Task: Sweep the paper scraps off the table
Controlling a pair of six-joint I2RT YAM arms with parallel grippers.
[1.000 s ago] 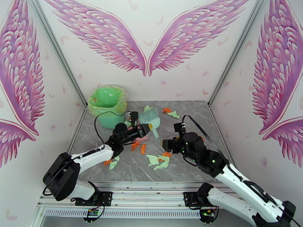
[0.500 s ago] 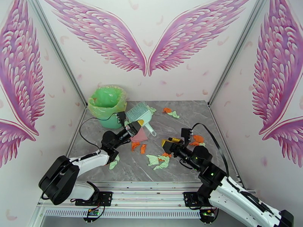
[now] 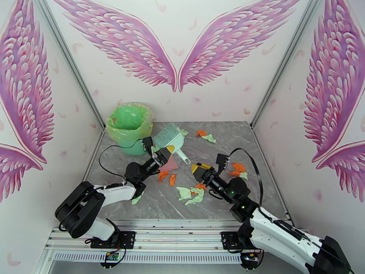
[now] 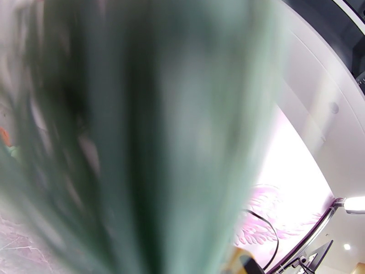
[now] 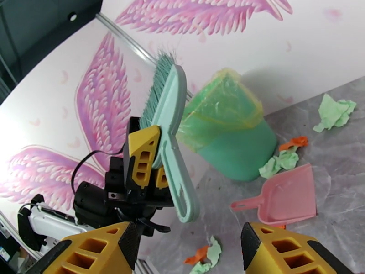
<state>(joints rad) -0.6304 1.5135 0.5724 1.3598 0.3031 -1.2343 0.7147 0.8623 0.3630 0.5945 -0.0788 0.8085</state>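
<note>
Green and orange paper scraps [image 3: 191,193] on table [image 3: 223,144], near right gripper [image 3: 200,169]

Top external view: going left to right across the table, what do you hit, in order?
green bin → brush, held up off the table → right gripper → orange scrap near the right edge.

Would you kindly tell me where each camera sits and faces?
Top external: high behind the arm bases, looking down on the table; left arm and right arm show.
Left wrist: close up against the blurred brush.
Right wrist: past its own yellow fingers toward the brush in the left gripper and the bin.
Shared: all three show the brush.
</note>
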